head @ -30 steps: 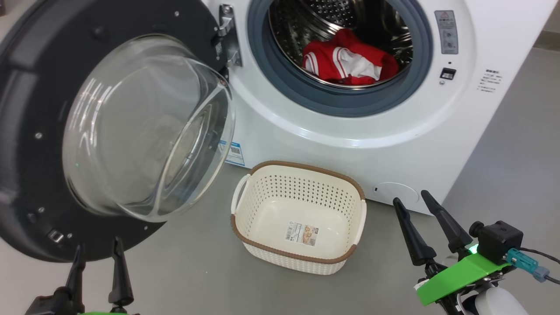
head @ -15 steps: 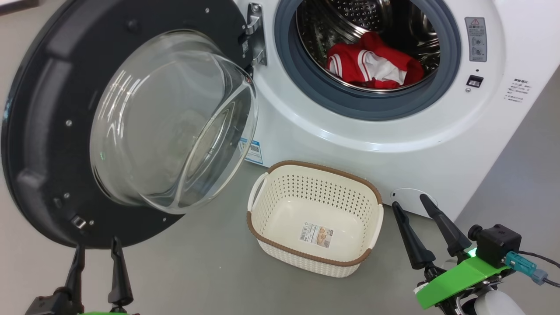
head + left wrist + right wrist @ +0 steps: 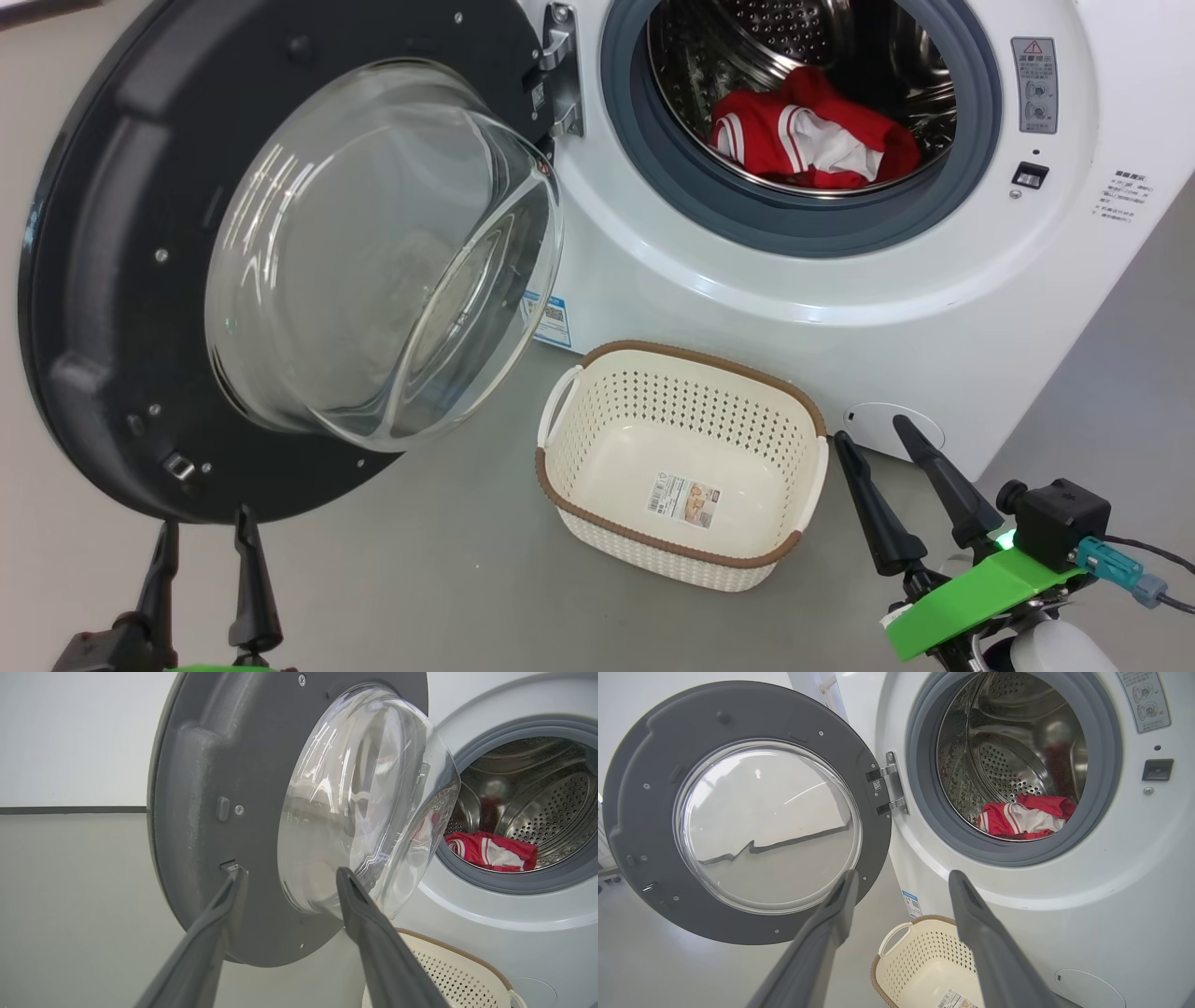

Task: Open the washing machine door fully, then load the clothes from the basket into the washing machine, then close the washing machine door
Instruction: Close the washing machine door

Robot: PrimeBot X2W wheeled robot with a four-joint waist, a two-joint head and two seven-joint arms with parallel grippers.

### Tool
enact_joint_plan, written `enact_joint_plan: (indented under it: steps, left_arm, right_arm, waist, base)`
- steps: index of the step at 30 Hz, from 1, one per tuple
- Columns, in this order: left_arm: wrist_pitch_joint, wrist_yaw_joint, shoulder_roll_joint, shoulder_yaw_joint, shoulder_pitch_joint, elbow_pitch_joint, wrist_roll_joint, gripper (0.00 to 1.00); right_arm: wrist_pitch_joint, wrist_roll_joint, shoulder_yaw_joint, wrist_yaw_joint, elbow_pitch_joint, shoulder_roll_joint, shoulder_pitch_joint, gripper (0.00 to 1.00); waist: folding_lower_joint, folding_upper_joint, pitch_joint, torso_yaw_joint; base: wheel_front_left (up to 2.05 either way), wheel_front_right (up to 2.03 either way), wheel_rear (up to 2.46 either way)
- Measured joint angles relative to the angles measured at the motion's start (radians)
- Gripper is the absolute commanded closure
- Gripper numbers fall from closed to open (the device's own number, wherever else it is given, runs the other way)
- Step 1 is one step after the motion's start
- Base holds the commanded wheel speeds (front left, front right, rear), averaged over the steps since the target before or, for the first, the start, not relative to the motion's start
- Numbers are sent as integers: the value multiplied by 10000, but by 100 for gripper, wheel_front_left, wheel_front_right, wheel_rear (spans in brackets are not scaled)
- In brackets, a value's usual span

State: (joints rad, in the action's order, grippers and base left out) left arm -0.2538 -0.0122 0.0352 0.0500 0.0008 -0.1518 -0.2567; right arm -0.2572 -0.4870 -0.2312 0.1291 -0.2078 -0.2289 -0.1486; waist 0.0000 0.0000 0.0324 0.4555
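**Held low, holding nothing**

The left gripper [image 3: 206, 521] points up just below the open door [image 3: 103, 233], fingers spread and empty. The right gripper [image 3: 870, 431], also spread and empty, tilts beside the basket [image 3: 691, 401]. The clothes [image 3: 814, 140] lie inside the washing machine [image 3: 840, 327].

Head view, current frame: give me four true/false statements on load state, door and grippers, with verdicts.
1. The red clothes lie in the drum of the washing machine. True.
2. A garment lies in the basket. False: the basket holds just a paper label.
3. The door is shut. False: the washing machine door stands swung wide open.
4. The left gripper and the right gripper are open, holding nothing. True.
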Motion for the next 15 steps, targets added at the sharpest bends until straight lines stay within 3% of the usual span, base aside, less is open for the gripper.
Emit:
enact_joint_plan:
  steps: [15]
  left_arm:
    - [0, 2, 0, 92, 1, 67, 0, 0]
  right_arm:
    - [0, 0, -23, 0, -2, 2, 0, 0]
  waist:
    - [0, 0, 3, -37]
  base:
    - [0, 0, 0]
